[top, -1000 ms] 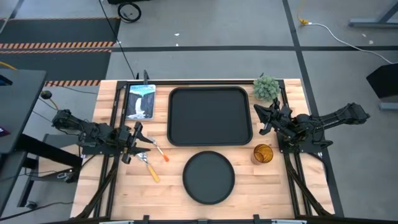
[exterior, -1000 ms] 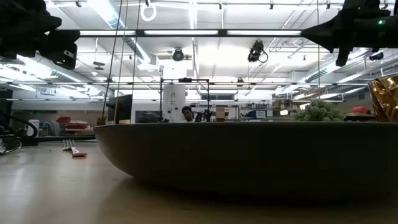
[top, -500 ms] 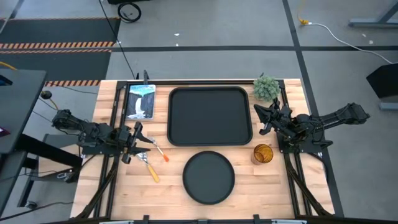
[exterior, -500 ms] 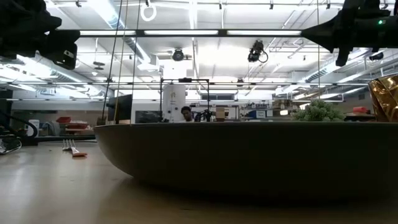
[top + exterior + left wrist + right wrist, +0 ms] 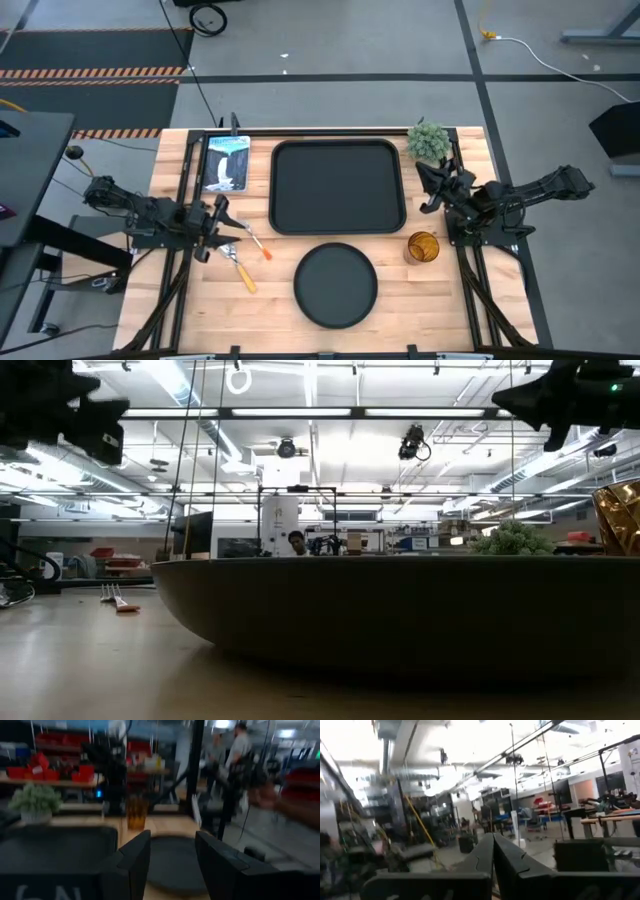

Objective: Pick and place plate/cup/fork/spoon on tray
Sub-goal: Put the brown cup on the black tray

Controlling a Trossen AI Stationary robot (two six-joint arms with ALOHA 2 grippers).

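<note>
The black tray (image 5: 338, 187) lies at the table's far middle. The round black plate (image 5: 335, 285) lies in front of it, and it fills the low view (image 5: 400, 610). The amber cup (image 5: 423, 246) stands to the right of the plate. The fork (image 5: 258, 245) and the spoon (image 5: 240, 270) lie flat on the table at the left. My left gripper (image 5: 222, 228) hovers open by their metal ends, empty, and points toward the plate (image 5: 172, 870). My right gripper (image 5: 430, 190) is shut and empty, above the table between the tray's right rim and the cup.
A small green plant (image 5: 428, 140) stands at the far right corner, behind my right gripper. A printed card (image 5: 226, 163) lies left of the tray. Black frame rails (image 5: 185, 200) run along both sides of the table. People stand in the room beyond the table (image 5: 240, 745).
My right gripper has risen a little and drawn slightly toward the table's right edge. In the low view my left arm has also risen slightly. The plate, cup, fork, spoon and tray have stayed where they were.
</note>
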